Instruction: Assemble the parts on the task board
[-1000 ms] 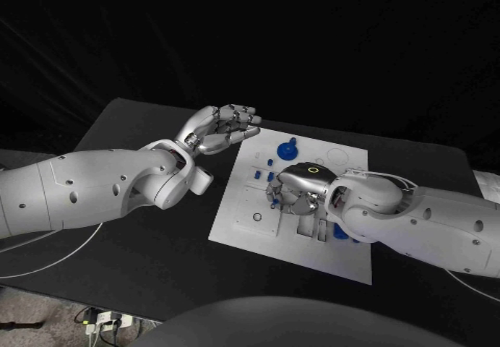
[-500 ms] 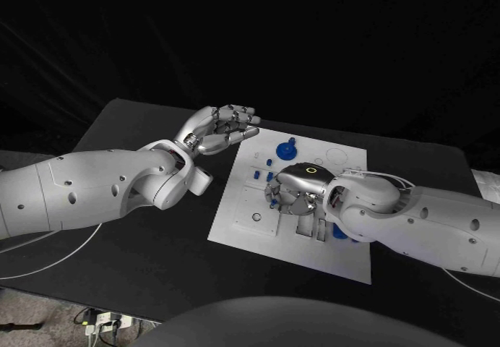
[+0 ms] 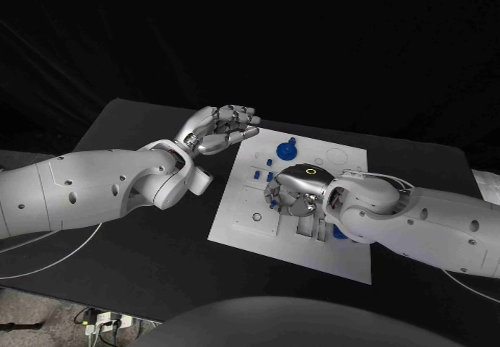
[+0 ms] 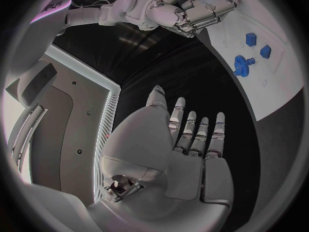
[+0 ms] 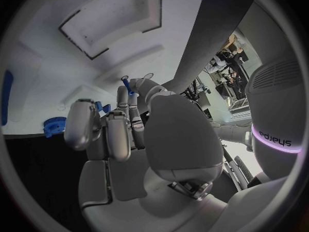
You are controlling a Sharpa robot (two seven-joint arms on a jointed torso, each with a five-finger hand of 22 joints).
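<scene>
The right hand (image 3: 294,192) pinches a small, stiff, deep blue plastic peg (image 5: 126,83) by its shaft, over the white task board (image 3: 339,260). The left hand (image 3: 221,129) hovers beside the board, fingers curled, empty.

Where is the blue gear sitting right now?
In the head view, the blue gear stands near the task board's far edge, between the left hand and the right hand.
</scene>
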